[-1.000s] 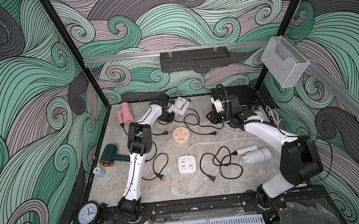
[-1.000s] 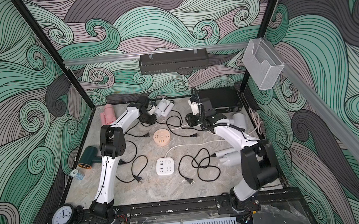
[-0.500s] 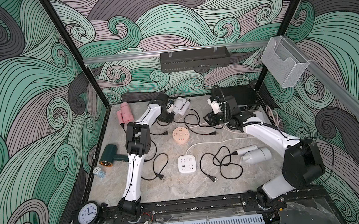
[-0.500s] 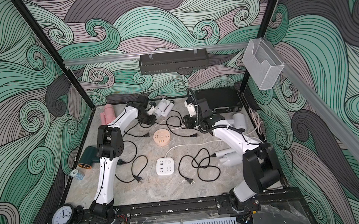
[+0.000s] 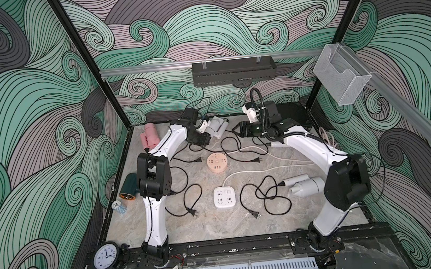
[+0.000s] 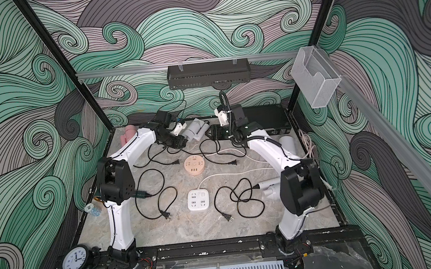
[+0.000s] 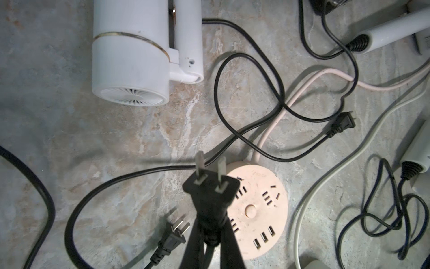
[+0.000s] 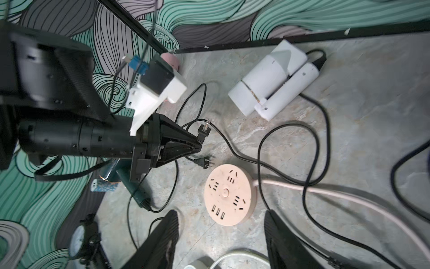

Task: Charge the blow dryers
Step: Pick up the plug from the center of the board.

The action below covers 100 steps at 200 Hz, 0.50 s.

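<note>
Left end effector [image 7: 210, 226]: clenched on black two-prong plug [image 7: 210, 188].
Right end effector [image 8: 222, 214] released, empty; both near round peach socket hub [image 8: 229, 194], far side of table [image 5: 218, 227].

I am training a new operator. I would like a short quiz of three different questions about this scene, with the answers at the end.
1. True or false: every socket of the round peach hub is empty.
2. What does the left end effector hold? A: a white dryer. B: a black two-prong plug. C: a clock.
3. Fill in: the jaws of the right end effector stand ____.

Key: 1 true; 2 B; 3 open.
</note>
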Each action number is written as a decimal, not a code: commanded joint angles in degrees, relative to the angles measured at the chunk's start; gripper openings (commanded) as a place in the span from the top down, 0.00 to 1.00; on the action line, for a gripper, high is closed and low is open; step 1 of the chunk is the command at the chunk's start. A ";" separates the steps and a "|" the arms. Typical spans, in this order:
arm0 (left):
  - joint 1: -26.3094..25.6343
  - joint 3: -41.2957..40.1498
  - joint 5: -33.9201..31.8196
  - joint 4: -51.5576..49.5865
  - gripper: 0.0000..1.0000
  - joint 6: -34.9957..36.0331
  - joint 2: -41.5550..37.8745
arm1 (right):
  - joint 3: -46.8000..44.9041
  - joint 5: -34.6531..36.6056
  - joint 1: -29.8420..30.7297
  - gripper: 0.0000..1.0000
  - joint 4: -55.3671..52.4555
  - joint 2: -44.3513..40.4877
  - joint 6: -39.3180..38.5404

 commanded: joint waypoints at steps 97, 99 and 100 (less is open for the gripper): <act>-2.56 -7.03 1.73 9.90 1.00 -0.28 -4.67 | 22.07 -11.76 4.76 0.36 -5.18 24.22 13.71; -2.55 -7.02 1.73 9.90 1.00 -0.28 -4.73 | 22.24 -11.76 4.84 0.36 -5.22 24.43 13.71; -2.55 -7.00 1.73 9.90 1.00 -0.28 -4.66 | 22.28 -11.69 4.82 0.36 -5.27 24.54 13.71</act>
